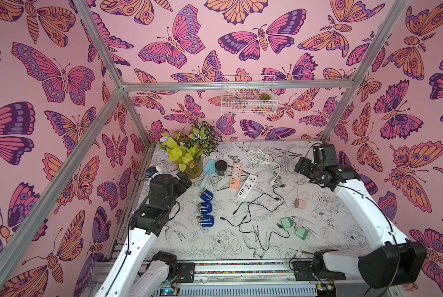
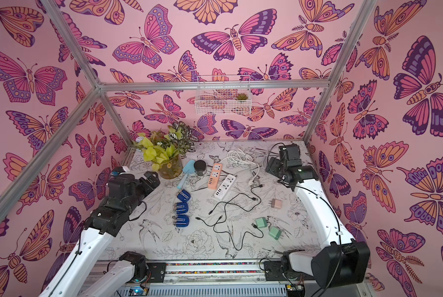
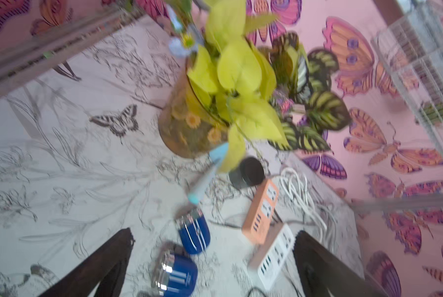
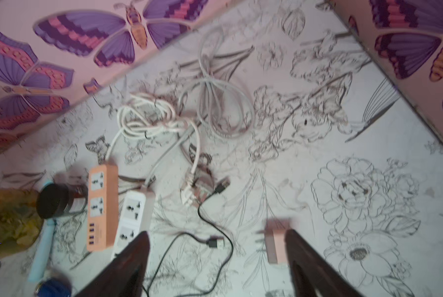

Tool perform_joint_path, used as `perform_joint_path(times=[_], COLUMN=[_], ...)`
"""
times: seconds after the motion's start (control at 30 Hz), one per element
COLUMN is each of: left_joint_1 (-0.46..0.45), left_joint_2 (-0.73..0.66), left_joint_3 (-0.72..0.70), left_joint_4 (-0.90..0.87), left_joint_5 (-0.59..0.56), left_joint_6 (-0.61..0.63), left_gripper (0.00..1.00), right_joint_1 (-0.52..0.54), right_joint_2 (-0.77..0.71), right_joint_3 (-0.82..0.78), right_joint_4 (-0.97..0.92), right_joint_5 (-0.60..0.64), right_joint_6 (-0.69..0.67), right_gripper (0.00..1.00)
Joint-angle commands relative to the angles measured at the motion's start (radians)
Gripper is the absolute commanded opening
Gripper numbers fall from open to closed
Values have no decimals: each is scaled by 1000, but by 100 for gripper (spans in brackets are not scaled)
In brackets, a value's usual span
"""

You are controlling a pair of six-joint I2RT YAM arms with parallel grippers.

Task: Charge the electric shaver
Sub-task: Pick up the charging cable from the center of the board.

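Three blue electric shavers [image 1: 206, 196] [image 2: 181, 207] lie in a row on the left-middle of the table. Two of them show in the left wrist view [image 3: 194, 235]. My left gripper [image 1: 185, 180] [image 3: 212, 257] hovers open above and left of them, holding nothing. Black charging cables [image 1: 256, 205] sprawl across the middle, one with a USB plug [image 4: 216, 243]. An orange power strip [image 1: 236, 177] [image 4: 102, 205] and a white power strip [image 1: 246, 187] lie behind the cables. My right gripper [image 1: 299, 165] [image 4: 216, 257] hangs open at the back right, above the plug and a pink adapter [image 4: 277, 244].
A vase of leaves [image 1: 192, 164] stands at the back left, with a light-blue handled tool [image 1: 207, 172] and a black jar [image 1: 221, 167] beside it. White cords [image 1: 261, 156] are coiled at the back. Two green adapters [image 1: 286, 222] lie front right. A wire basket [image 1: 248, 95] hangs on the wall.
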Motion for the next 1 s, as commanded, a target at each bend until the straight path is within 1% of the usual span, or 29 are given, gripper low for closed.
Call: perform_joint_path(times=[0.0, 0.03, 0.1, 0.13, 0.2, 0.23, 0.33, 0.4, 0.47, 0.5, 0.53, 0.6, 0.73, 0.8, 0.9, 0.97], left_joint_1=[-154, -216, -325, -366, -422, -455, -539, -568, -569, -569, -569, -567, -564, -560, -559, -558], left_joint_2=[38, 57, 92, 113, 157, 181, 273, 340, 399, 424, 439, 511, 623, 669, 718, 765], left_joint_3=[44, 54, 70, 82, 107, 128, 206, 258, 282, 284, 283, 286, 335, 344, 337, 349], left_joint_4=[-193, -206, -218, -223, -227, -226, -224, -215, -169, -124, -84, 1, 30, 60, 154, 179], left_joint_5=[22, -14, -92, -126, -168, -196, -274, -294, -272, -253, -232, -178, -80, -9, 114, 167], left_joint_6=[-72, -83, -89, -89, -75, -51, 27, 62, 84, 96, 103, 129, 131, 136, 190, 228], left_gripper=[100, 100, 100, 100, 100, 100, 100, 100, 100, 100, 100, 99, 84, 76, 71, 69], right_joint_1=[8, 6, -1, -7, -18, -22, -36, -43, -44, -44, -43, -40, -3, 18, 22, 20], right_joint_2=[53, 77, 130, 161, 231, 263, 362, 401, 430, 441, 449, 460, 451, 442, 415, 398], right_joint_3=[3, -6, 2, 16, 53, 70, 91, 90, 89, 89, 86, 75, 40, 12, -35, -41], right_joint_4=[-196, -190, -191, -195, -202, -204, -178, -139, -102, -80, -66, -42, -20, -8, 12, 3], right_joint_5=[-91, -90, -94, -109, -137, -147, -183, -210, -236, -254, -265, -290, -304, -319, -340, -335], right_joint_6=[35, 37, 51, 51, 53, 61, 94, 120, 144, 152, 162, 186, 213, 233, 268, 269], right_gripper=[63, 60, 59, 57, 50, 49, 47, 45, 44, 41, 40, 37, 37, 37, 36, 36])
